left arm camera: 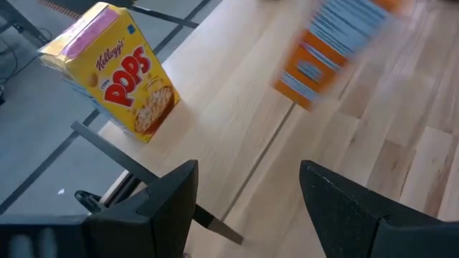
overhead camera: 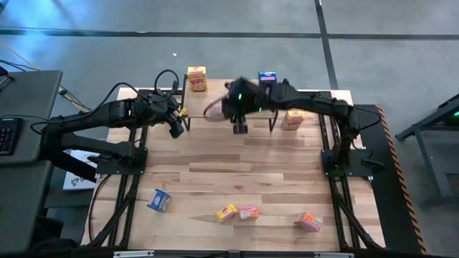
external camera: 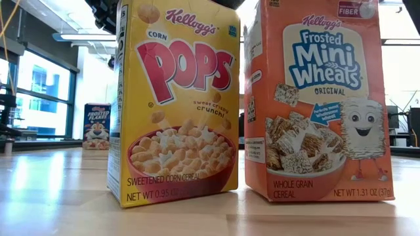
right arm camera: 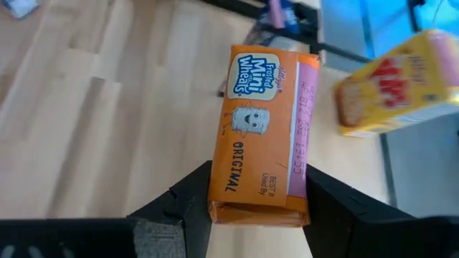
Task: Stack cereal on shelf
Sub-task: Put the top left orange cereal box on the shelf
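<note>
My right gripper [right arm camera: 262, 208] reaches in from the table's right over the shelf [overhead camera: 201, 100] and is shut on an orange Mini Wheats box [right arm camera: 262, 129], which shows as a blur in the left wrist view [left arm camera: 337, 50]. A yellow Corn Pops box [overhead camera: 196, 77] stands on its base at the shelf's far left, also seen from the left wrist [left arm camera: 122, 79]. A blue box [overhead camera: 267, 76] stands at the far right. My left gripper [left arm camera: 247, 208] hangs open by the shelf's left end [overhead camera: 176, 127], touching nothing. My right gripper pinches the orange box between its two fingers [right arm camera: 190, 204] at the end below the word ORIGINAL [right arm camera: 237, 204]. The fingers slant down from the table's right, and the box points away from them toward the left, over the shelf. I cannot tell whether it touches the plank.
Another yellow box [overhead camera: 292, 119] stands on the table right of the shelf. Along the near edge lie a blue box [overhead camera: 159, 200], a yellow one [overhead camera: 226, 212], and two orange ones [overhead camera: 248, 213], [overhead camera: 310, 222]. The low view shows Corn Pops [external camera: 177, 98] and Mini Wheats [external camera: 318, 98] boxes close up.
</note>
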Available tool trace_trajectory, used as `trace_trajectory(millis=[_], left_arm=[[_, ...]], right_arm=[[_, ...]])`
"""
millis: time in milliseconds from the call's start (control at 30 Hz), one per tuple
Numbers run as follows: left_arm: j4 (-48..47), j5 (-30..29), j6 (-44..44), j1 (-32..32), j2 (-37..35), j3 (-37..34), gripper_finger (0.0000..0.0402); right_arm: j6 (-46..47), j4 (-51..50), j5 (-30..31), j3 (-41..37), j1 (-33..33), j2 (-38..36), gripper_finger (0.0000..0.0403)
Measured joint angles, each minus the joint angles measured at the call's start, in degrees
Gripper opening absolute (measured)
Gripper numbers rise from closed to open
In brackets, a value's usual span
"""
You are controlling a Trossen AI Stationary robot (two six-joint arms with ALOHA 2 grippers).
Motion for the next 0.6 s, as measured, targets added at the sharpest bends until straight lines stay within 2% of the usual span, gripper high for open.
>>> trace_trajectory(millis=[433, 600], left_arm=[[0.01, 0.25, 0.06, -0.02, 0.02, 0.00, 0.0235], [0.15, 0.28, 1.00, -0.02, 0.00, 0.00, 0.0235]], right_arm=[[-9.30, -0.18, -9.24, 1.57, -14.70, 0.00, 0.0167], [-12.09, 1.75, -9.79, 1.57, -18.43, 0.00, 0.0167]])
